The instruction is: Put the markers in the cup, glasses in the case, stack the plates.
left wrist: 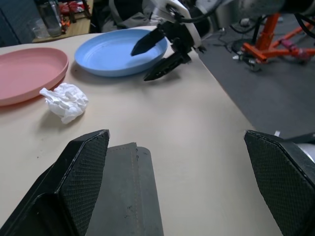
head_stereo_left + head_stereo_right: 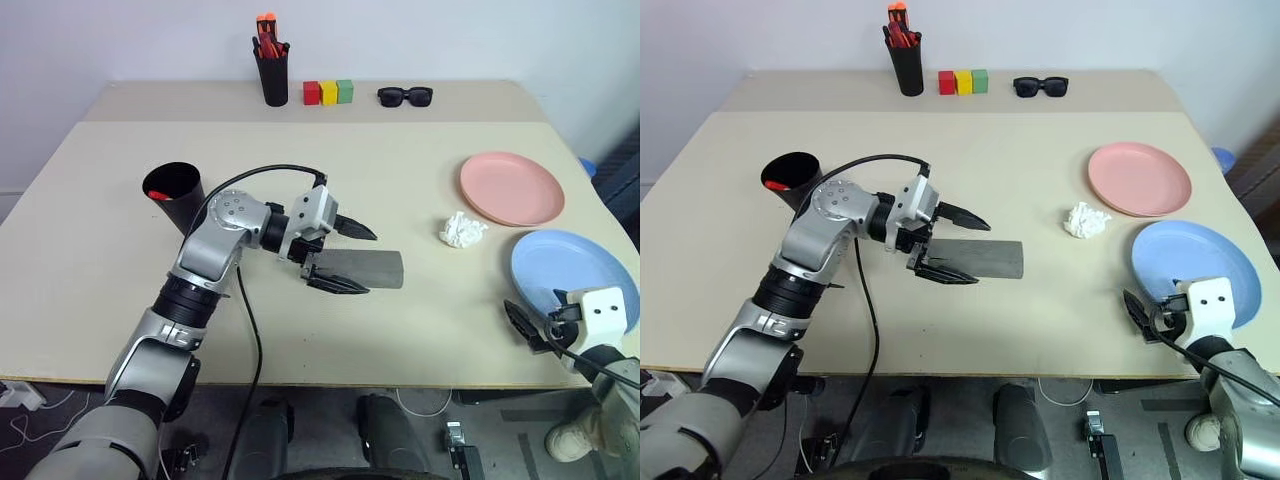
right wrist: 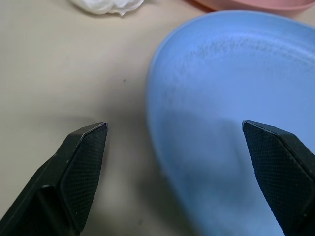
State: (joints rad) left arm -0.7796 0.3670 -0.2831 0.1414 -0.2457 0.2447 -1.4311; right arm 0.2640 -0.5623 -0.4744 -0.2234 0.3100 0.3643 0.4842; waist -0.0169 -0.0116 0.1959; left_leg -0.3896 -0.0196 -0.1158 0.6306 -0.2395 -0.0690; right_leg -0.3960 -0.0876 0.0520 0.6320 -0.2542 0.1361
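- Cup (image 2: pixel 176 196) is way over on the left side of the table (image 2: pixel 90 250), glossy black and tapered, sitting upright. Peeking inside you can catch a bit of red against the inner wall, looks like a marker's (image 2: pixel 158 194) red end, but not much more of it shows.
- Left gripper (image 2: pixel 345 258) is next, pointing toward the right with both black fingers spread wide and gripping nothing.
- The grey case (image 2: pixel 368 268) lies flat on the table with its lid shut, and its near end sits well below those spread jaws. One finger is up over the far side and the other is up on the near side. Neither pad is actually touching it.
- Keep going right and there's a crumpled white paper ball (image 2: pixel 461 230) on the tabletop, between the case and the plates.
- Pink plate (image 2: pixel 511 187) is right of the paper, further back, with nothing on it.
- Light blue plate (image 2: pixel 575 274) is nearer the front edge, just beside the pink one, not stacked on it.
- Right gripper (image 2: pixel 530 328) hangs at the blue plate's near-left rim, jaws wide apart with nothing in them. In the right wrist view one finger is over bare table and the other over the plate.
- Back row, left to right: a black pen holder (image 2: pixel 274 78) stuffed with orange-red pens, three little blocks (image 2: pixel 328 93) (red, yellow, green), then chunky black sunglasses (image 2: pixel 405 96).
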